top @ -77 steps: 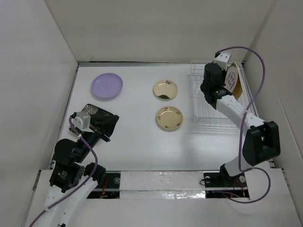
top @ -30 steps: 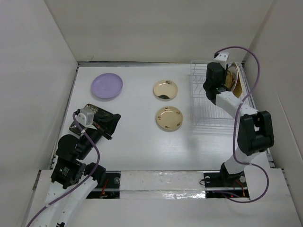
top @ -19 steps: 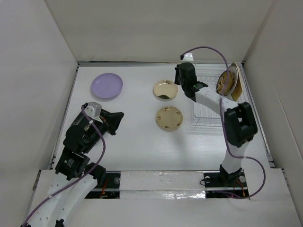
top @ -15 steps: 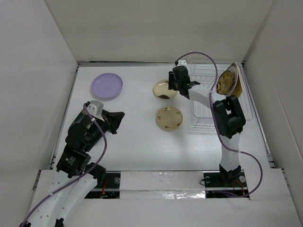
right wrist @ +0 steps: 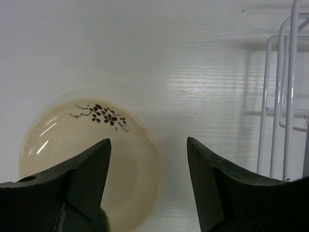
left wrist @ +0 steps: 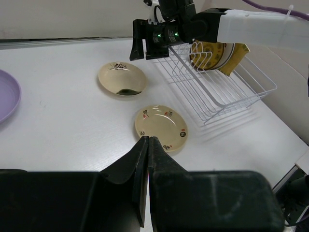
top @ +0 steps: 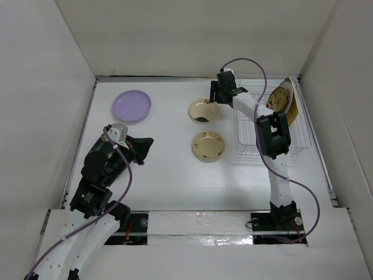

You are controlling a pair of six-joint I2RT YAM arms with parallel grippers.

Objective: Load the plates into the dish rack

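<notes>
My right gripper [top: 217, 96] [right wrist: 148, 139] hangs open over the right rim of the far cream-gold plate [top: 203, 110] [right wrist: 87, 164]. One finger is above the plate and the other above bare table. A second cream-gold plate [top: 208, 146] [left wrist: 161, 127] lies nearer, and a lavender plate [top: 132, 105] lies at the far left. The dish rack [top: 256, 134] [left wrist: 227, 94] holds a white patterned plate [top: 281, 99] and a yellow square plate [top: 293, 102] on edge. My left gripper [top: 150, 142] [left wrist: 147, 140] is shut with nothing between its fingers. It points at the nearer cream-gold plate.
White walls close in the table on the left, back and right. My right arm stretches over the near left part of the rack, its purple cable looping above. The left arm covers the table's near left area.
My right gripper opened, left the plates standing in the rack and swung left to the far cream-gold plate. The left arm sank a little over the black square plate and turned right, still shut.
</notes>
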